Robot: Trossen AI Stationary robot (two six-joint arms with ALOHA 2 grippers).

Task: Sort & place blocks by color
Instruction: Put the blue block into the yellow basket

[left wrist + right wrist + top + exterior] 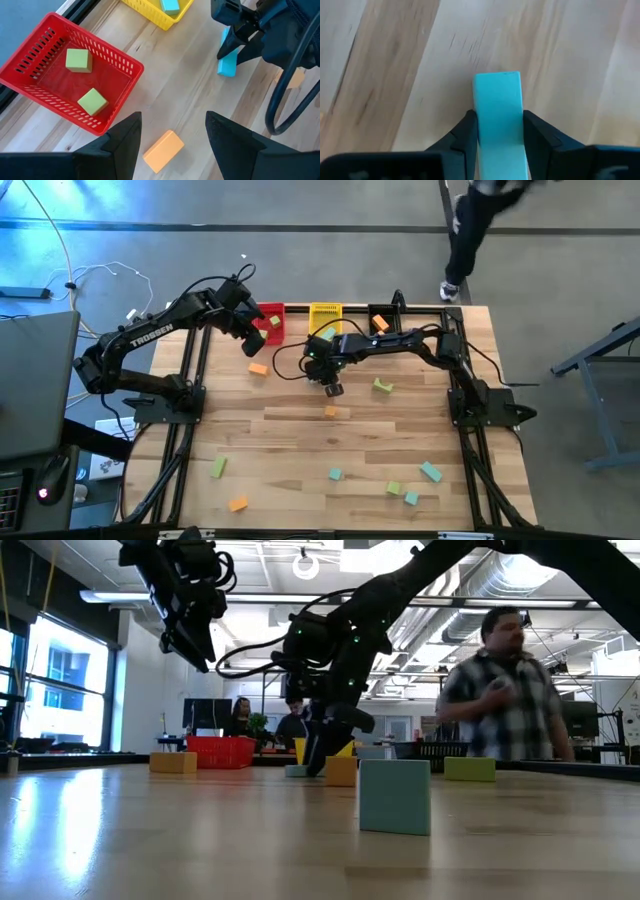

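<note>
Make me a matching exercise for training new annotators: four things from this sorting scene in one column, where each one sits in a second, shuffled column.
Things:
1. teal bar
2. two green cubes
3. orange block
4. teal block

Places:
A. in the yellow bin
B. between the right pincer's fingers
C. in the red bin
D. on the table, just ahead of the open left pincer

Pairs: 1-B, 2-C, 3-D, 4-A
</note>
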